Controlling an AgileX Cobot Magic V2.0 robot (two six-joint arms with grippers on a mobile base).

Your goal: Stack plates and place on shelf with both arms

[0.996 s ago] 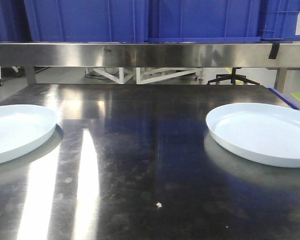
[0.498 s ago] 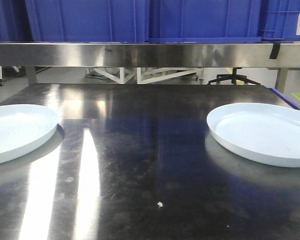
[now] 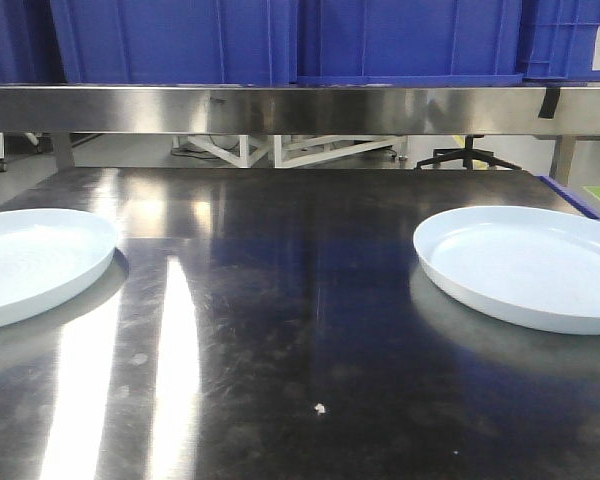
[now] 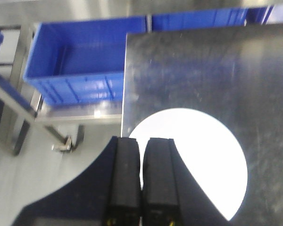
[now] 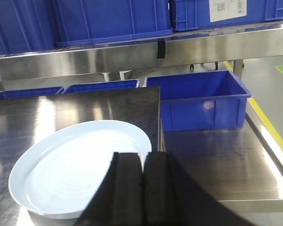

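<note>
Tabletop point(image 3: 300, 300) is bearing left plate point(image 3: 30, 262) and right plate point(image 3: 525, 265).
Left gripper point(image 4: 141, 176) and right gripper point(image 5: 142, 188) are hovering clenched, empty.

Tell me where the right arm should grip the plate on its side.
Probably the low upturned rim of the right plate, on the edge nearest the right gripper, approached low from the right. The plate lies flat, so only the rim offers a pinch. The shut gripper must open first.
</note>
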